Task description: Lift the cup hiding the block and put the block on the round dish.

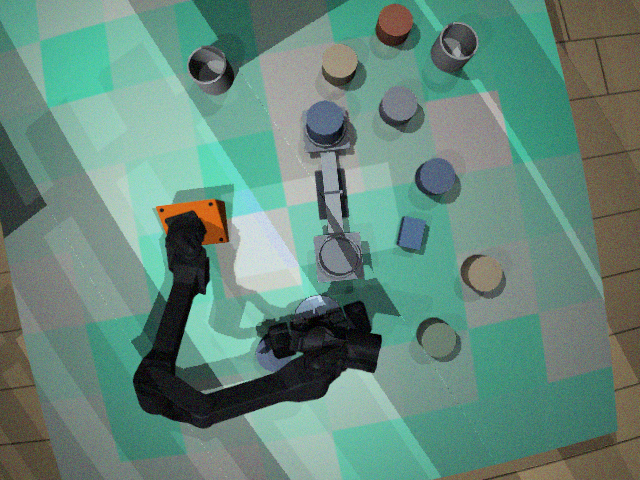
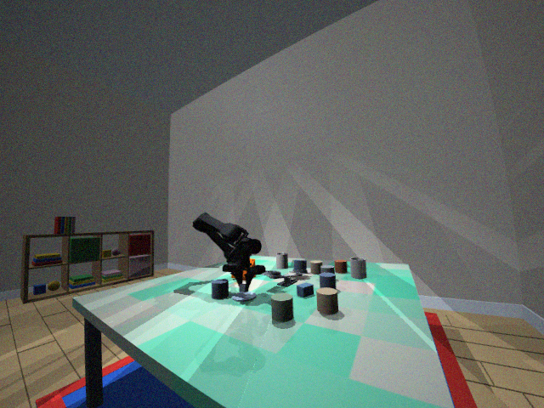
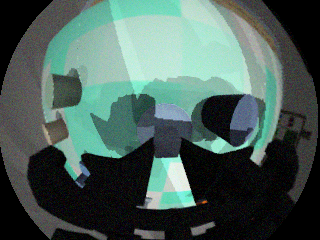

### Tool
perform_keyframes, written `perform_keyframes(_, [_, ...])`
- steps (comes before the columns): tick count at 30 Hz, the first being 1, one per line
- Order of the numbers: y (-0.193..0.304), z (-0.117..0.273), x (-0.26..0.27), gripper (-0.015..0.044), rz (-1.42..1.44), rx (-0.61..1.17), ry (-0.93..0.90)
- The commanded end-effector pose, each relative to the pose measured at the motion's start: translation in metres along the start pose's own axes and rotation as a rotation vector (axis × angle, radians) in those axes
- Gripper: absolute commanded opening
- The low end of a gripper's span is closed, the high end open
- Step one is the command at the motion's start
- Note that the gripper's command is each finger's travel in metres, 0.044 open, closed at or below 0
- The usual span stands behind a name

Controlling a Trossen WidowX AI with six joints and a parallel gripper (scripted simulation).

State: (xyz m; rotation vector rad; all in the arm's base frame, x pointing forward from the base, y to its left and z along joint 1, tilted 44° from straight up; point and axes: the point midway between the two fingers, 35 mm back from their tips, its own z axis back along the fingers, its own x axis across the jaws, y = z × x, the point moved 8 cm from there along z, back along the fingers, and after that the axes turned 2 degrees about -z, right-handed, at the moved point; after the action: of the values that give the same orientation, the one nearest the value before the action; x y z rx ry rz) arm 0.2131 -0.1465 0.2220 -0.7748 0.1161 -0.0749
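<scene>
My gripper (image 2: 243,285) (image 3: 165,139) is shut on a small grey-blue block (image 3: 167,136) (image 2: 242,287). It holds the block low over the round dish (image 1: 316,304) (image 2: 244,297) (image 3: 173,111); whether the block touches the dish is hard to tell. The arm hides the block in the top view. A blue cup (image 1: 269,355) (image 2: 219,289) (image 3: 245,120) stands upright on the table beside the dish, not above it. The other blue cup (image 1: 325,122) (image 2: 300,265) stands on the far end of the balance (image 1: 329,165). The near end plate (image 1: 338,256) bears no cup.
A loose blue block (image 1: 412,233) (image 2: 304,290) lies right of the balance. A green cylinder (image 1: 438,339) (image 2: 281,307) (image 3: 68,91) and a tan one (image 1: 484,273) (image 2: 327,301) stand to the right. Several cylinders and two grey open cups (image 1: 209,67) (image 1: 453,49) stand farther back.
</scene>
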Motion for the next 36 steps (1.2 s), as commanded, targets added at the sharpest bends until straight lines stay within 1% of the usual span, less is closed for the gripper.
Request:
perform_keyframes(1, [0.001,-0.006,-0.001,0.0,0.008,0.004,0.002])
perform_keyframes(12, [0.001,-0.021,-0.001,0.0,0.008,0.002,0.002])
perform_keyframes(13, [0.0,-0.016,0.0,0.0026,0.001,0.0,0.001])
perform_keyframes(29, [0.001,-0.013,0.001,0.044,0.013,-0.001,-0.015])
perform_keyframes(32, [0.003,-0.001,0.003,0.044,0.051,-0.004,-0.063])
perform_keyframes(36, [0.003,0.009,0.003,0.044,0.041,0.003,-0.048])
